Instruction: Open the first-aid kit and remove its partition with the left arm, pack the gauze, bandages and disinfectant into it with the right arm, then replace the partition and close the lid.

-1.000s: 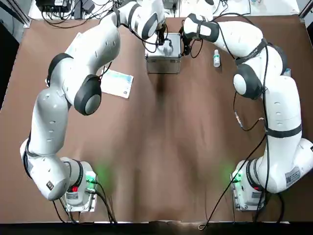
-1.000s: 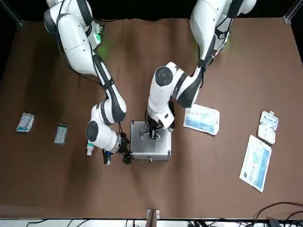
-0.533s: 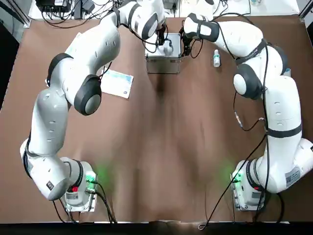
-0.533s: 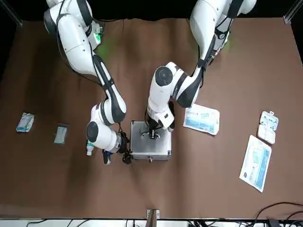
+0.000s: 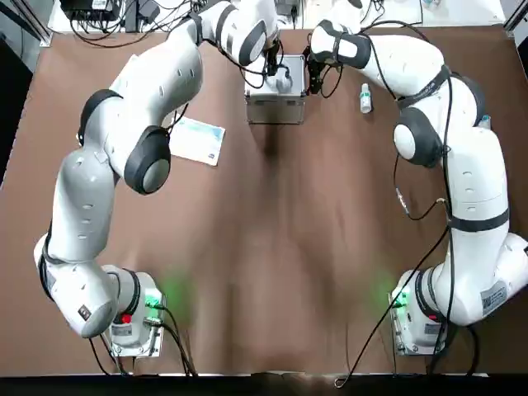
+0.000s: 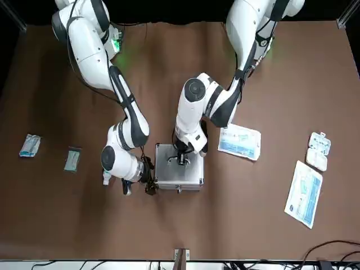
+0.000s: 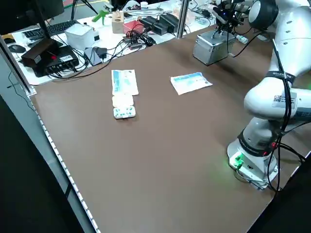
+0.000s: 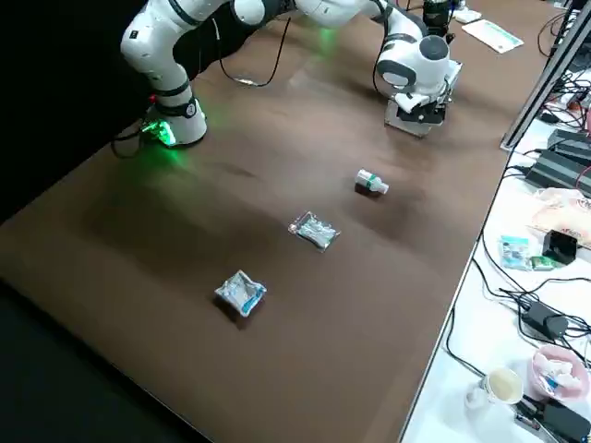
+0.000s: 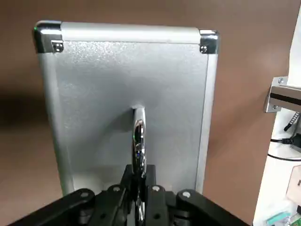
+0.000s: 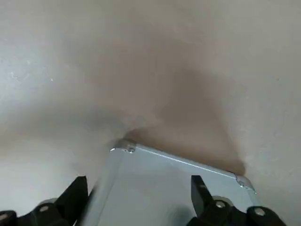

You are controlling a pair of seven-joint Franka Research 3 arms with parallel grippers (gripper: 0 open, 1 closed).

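One small silver aluminium first-aid kit (image 6: 179,173) stands at the far middle of the brown table (image 5: 272,247), its flat silver lid (image 9: 127,99) down. The left gripper (image 9: 138,188) pinches the lid's one curved metal handle (image 9: 138,141) between narrow fingers. The right gripper (image 10: 141,197), fingers spread wide, straddles the case's right side. One tiny green-banded white disinfectant bottle (image 5: 365,98) lies just right of the case. Two small sealed packets (image 6: 29,145) (image 6: 72,158) lie farther right.

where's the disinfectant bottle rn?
The tiny white green-banded disinfectant bottle lies on the far part of the brown table, on the robot's right, beside the right gripper and the silver aluminium first-aid kit.
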